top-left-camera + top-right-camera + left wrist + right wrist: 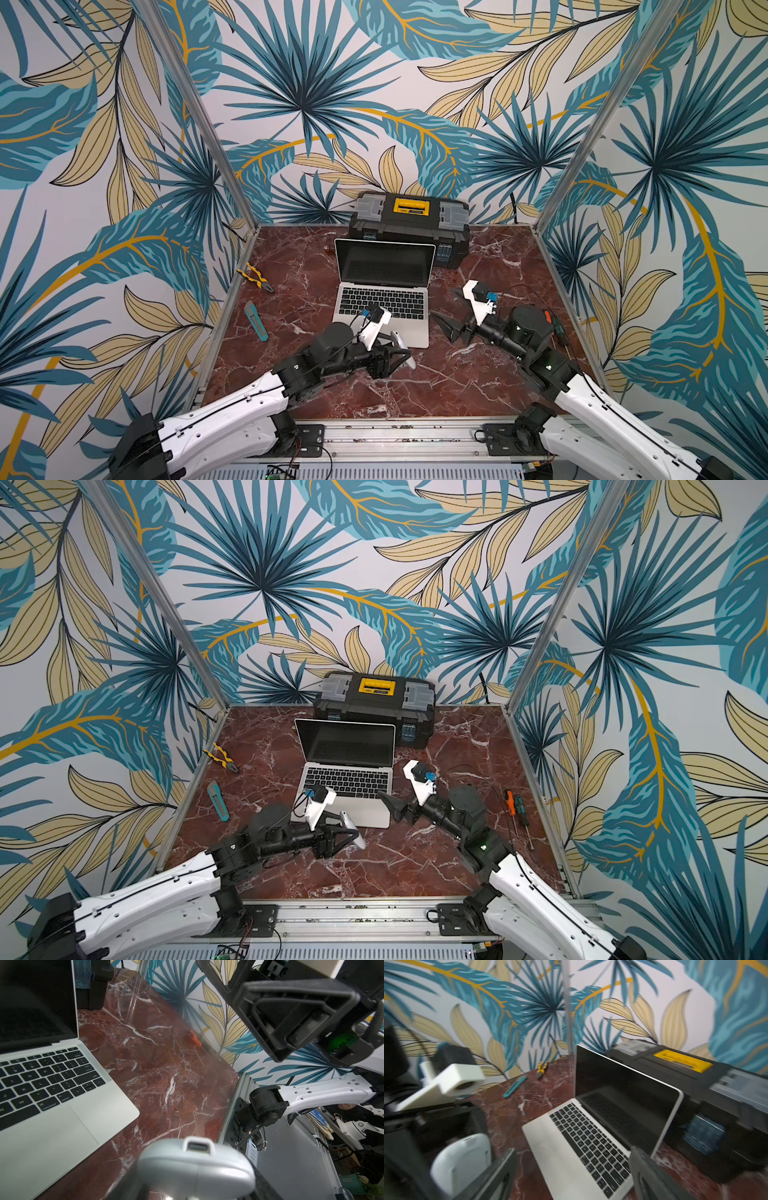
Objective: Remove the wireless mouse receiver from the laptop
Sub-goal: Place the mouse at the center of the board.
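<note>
The silver-grey laptop (409, 332) (368, 812) stands open mid-table, screen dark. My left gripper (404, 358) (353, 838) (195, 1186) is shut on a silver wireless mouse (405, 351) (195, 1167) (460, 1159), held just off the laptop's front right corner. A small grey metal plug (196, 1145), apparently the receiver, sits in a slot at the mouse's end. My right gripper (446, 328) (392, 808) (573, 1150) is open and holds nothing. It hovers by the laptop's right edge, close to the mouse.
A black toolbox (409, 228) with a yellow handle stands right behind the laptop. Yellow pliers (255, 277) and a teal utility knife (255, 322) lie at the left. Screwdrivers (515, 808) lie near the right frame rail.
</note>
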{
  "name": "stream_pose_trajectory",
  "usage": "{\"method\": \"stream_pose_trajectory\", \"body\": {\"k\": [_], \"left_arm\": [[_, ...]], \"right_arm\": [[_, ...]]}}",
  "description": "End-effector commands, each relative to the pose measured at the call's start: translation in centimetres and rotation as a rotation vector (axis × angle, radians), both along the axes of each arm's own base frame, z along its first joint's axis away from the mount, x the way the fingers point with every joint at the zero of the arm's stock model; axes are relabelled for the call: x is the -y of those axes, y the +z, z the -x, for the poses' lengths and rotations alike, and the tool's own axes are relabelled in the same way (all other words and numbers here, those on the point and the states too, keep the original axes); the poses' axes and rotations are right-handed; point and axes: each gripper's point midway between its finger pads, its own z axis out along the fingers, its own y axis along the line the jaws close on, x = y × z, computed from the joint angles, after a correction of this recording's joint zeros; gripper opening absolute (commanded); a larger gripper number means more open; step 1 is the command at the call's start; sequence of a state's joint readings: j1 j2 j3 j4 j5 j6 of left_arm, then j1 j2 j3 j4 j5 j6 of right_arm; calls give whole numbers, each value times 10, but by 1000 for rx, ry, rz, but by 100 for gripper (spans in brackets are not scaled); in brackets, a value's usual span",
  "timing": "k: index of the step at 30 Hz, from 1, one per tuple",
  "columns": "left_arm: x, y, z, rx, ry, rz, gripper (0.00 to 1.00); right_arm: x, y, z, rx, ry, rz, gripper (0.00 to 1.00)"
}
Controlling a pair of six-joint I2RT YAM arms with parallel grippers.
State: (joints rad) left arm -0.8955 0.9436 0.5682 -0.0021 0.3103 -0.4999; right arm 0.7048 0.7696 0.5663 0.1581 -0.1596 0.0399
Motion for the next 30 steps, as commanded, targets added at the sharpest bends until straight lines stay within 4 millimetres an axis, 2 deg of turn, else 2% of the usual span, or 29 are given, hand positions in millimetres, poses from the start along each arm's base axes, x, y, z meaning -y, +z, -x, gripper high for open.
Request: {"method": "stream_pose_trajectory", "body": {"k": [1,5,8,11,15,19,22,27,30], "left_arm": [[8,-16,-1,-129,-17,-126,42],[31,-22,-13,-208,-29,-189,42],[47,-35,-23,-265,-33,-239,42],[64,-52,-31,-325,-30,-310,42],[89,-66,-36,-378,-49,-358,42],[109,-84,-41,-427,-67,-420,42],[122,-95,-46,-443,-75,-457,42],[137,-115,-55,-488,-68,-501,43],[145,-121,-57,-516,-69,-496,47]], "right_arm": [[58,-17,-46,-115,-405,29,91],[101,-25,-69,-190,-638,50,96],[130,-31,-83,-238,-763,26,98],[154,-47,-97,-318,-863,19,98],[161,-73,-111,-412,-885,71,99],[162,-90,-116,-456,-865,88,99],[158,-96,-119,-464,-801,67,99],[163,-107,-121,-499,-817,38,99],[163,-114,-122,-518,-811,35,99]]}}
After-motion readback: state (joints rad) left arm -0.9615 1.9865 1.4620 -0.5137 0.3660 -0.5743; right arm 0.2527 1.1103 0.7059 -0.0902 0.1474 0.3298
